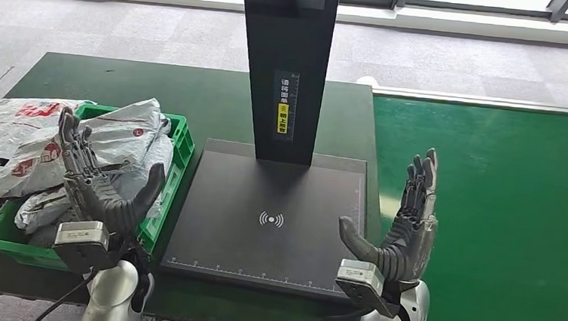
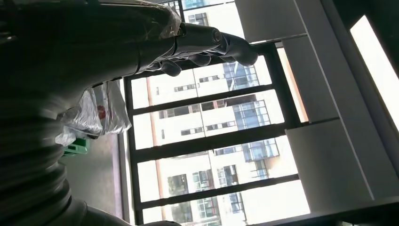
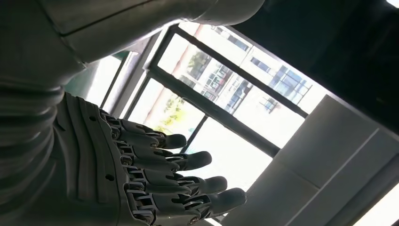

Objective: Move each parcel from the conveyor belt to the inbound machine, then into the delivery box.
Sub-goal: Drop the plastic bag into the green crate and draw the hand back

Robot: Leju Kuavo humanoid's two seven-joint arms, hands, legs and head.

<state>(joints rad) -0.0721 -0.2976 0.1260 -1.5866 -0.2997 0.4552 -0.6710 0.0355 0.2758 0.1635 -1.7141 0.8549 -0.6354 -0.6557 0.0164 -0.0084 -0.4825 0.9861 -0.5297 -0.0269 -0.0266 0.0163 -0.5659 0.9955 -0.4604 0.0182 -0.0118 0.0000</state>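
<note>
Both my robot hands are up, palms facing each other, fingers spread and holding nothing: my left robot hand [image 1: 102, 185] and my right robot hand [image 1: 404, 229]. Just beyond and touching the back of my left robot hand sits the green delivery box [image 1: 180, 149], piled with grey parcels [image 1: 124, 142] that spill over its left side. Between my two hands lies the inbound machine [image 1: 269, 220], its dark scanning plate bare under the black post. Outward of my right robot hand runs the green conveyor belt [image 1: 488, 220], and I see no parcel on the stretch in view. My judgement: the parcels that arrived are already boxed, and I am between rounds, waiting for the next one, if any.
</note>
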